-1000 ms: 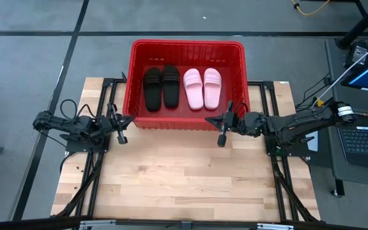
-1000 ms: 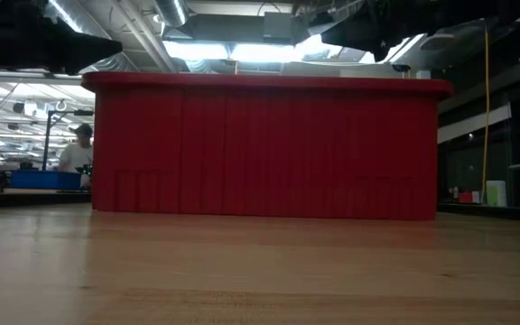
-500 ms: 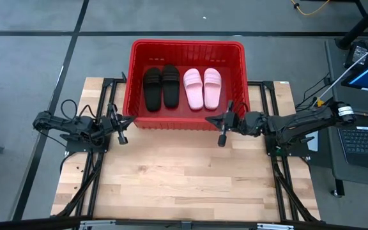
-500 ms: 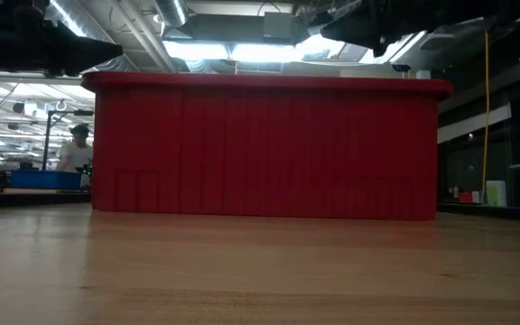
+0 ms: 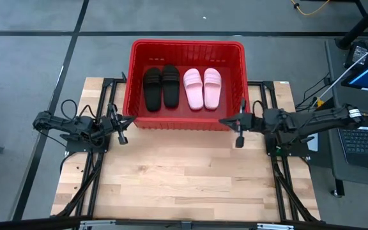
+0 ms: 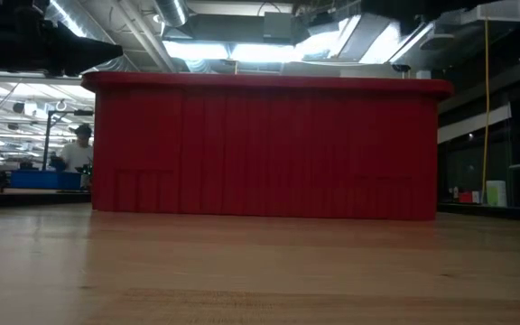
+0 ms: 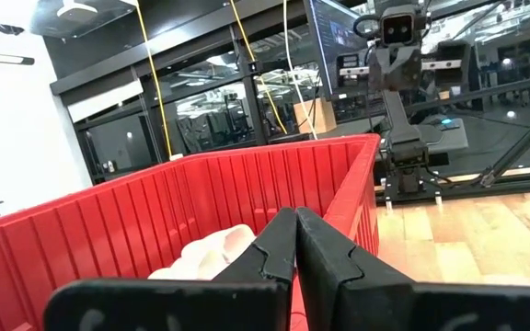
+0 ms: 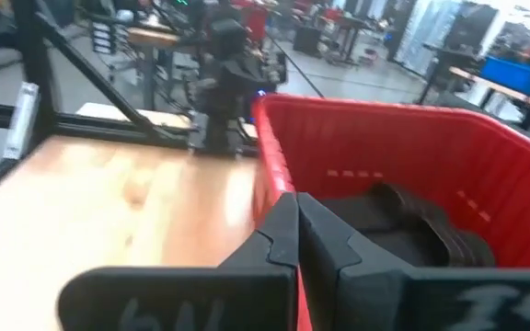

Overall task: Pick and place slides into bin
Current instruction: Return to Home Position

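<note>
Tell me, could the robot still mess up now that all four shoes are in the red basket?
Maybe. The right gripper, shut, hangs close to the front right corner of the bin; a careless swing could bump it and shift it. The left gripper, shut, sits by the front left corner: same risk.

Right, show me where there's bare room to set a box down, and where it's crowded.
Free: the wide stretch of table between the two arms, from the bin to the near edge. Crowded: inside the bin, black slides and pink slides lie abreast; the left pincer and right pincer, both shut, flank its front corners.
</note>
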Motion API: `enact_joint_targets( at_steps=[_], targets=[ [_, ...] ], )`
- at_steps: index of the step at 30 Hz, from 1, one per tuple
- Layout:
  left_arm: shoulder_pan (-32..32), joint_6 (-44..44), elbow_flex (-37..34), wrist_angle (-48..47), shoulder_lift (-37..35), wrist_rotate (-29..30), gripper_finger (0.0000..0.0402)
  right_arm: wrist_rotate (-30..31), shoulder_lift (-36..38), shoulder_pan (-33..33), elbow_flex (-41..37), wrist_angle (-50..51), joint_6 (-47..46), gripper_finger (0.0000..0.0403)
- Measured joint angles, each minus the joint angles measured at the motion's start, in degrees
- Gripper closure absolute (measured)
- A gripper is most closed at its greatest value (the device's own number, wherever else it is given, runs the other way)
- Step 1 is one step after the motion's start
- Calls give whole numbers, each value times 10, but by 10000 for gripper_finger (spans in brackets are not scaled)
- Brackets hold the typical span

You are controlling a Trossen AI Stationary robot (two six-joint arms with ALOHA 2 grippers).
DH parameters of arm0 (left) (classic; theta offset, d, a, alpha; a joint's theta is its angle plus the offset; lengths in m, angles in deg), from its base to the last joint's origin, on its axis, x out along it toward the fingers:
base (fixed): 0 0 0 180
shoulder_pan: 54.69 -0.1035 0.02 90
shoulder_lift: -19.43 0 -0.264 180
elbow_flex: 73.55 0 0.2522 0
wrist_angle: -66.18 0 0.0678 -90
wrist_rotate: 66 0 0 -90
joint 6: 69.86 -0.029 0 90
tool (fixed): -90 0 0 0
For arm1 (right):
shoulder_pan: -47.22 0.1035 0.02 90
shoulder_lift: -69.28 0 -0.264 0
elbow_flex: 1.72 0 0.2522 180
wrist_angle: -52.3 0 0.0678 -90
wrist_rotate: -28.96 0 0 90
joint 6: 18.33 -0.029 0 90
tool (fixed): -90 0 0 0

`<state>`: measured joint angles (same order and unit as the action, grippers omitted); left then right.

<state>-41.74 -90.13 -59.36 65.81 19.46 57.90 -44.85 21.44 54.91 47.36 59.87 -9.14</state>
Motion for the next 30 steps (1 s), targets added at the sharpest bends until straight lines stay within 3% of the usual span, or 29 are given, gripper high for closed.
enact_joint_targets(
  at_steps=[4,12,15,18,22,30],
  targets=[
    [0,0,0,0,0,0,398,-8,32,24,-5,14,5,398],
    [0,0,0,0,0,0,394,-68,157,45,-158,-117,12,398],
    [0,0,0,0,0,0,395,-117,203,50,-187,-113,2,398],
    [0,0,0,0,0,0,398,-125,235,50,-212,-100,-24,398],
    [0,0,0,0,0,0,395,-124,251,50,-237,-78,-96,398],
    [0,0,0,0,0,0,397,-124,252,49,-263,-162,-58,398]
  ],
)
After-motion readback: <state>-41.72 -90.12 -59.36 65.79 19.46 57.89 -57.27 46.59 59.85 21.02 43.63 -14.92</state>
